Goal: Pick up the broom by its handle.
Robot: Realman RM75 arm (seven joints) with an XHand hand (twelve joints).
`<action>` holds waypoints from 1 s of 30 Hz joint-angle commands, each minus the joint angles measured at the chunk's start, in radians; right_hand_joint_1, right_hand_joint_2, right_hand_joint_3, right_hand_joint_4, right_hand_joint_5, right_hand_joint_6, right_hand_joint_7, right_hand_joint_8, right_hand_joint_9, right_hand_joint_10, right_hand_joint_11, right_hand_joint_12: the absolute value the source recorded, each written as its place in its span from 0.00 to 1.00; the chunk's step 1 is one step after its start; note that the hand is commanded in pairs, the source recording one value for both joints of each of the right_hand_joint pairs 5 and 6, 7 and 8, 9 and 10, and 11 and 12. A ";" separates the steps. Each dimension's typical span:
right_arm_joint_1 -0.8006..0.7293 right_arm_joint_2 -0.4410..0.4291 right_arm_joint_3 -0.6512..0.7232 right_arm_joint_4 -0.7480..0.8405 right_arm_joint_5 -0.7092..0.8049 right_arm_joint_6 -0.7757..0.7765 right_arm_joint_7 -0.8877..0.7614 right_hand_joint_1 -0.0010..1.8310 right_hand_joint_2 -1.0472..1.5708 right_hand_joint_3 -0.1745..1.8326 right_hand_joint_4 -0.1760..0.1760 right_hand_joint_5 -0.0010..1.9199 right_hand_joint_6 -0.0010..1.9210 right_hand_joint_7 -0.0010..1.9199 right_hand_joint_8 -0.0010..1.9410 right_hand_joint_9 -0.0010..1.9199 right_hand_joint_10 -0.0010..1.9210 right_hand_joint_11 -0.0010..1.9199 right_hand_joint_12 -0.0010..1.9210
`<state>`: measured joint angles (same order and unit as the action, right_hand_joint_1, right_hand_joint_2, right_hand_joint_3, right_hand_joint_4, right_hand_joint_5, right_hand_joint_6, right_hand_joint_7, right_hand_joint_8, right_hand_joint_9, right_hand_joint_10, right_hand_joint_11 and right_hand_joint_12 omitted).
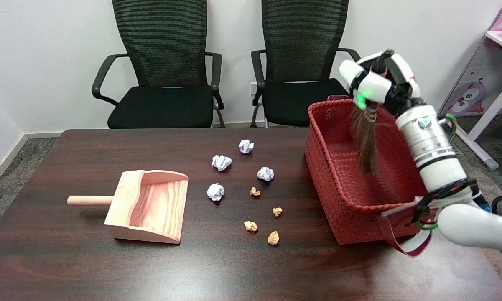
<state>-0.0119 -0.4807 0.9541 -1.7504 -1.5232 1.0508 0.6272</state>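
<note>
My right hand (pixel 378 85) is raised above the far side of the red woven basket (pixel 342 200) at the table's right. Its fingers wrap the handle of a small broom, and the handle is mostly hidden inside the hand. The broom's brown bristles (pixel 365 142) hang straight down from the hand into the basket's opening, clear of the basket floor.
A wooden dustpan (pixel 148 207) lies left of centre, its handle pointing left. White paper balls (pixel 221 162) and small orange scraps (pixel 273 238) are scattered between dustpan and basket. Two black chairs (pixel 163 83) stand behind the table. A white shelf (pixel 497 62) is at far right.
</note>
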 commanded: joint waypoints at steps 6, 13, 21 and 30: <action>0.127 0.051 0.159 -0.256 0.265 -0.084 -0.394 0.58 1.00 0.44 0.69 1.00 1.00 1.00 0.99 1.00 1.00 1.00 1.00; 0.247 0.053 0.074 -0.256 0.264 -0.163 -0.279 0.58 1.00 0.52 0.69 1.00 1.00 1.00 0.99 1.00 1.00 1.00 1.00; 0.445 0.049 -0.068 -0.255 0.266 -0.217 -0.170 0.58 1.00 0.56 0.70 1.00 1.00 1.00 0.99 1.00 1.00 1.00 1.00; 0.731 0.001 -0.243 -0.228 0.412 -0.348 -0.172 0.57 1.00 0.57 1.00 1.00 1.00 1.00 0.99 1.00 1.00 1.00 1.00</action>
<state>0.3054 -0.4358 0.9591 -1.9833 -1.2765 0.8930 0.3990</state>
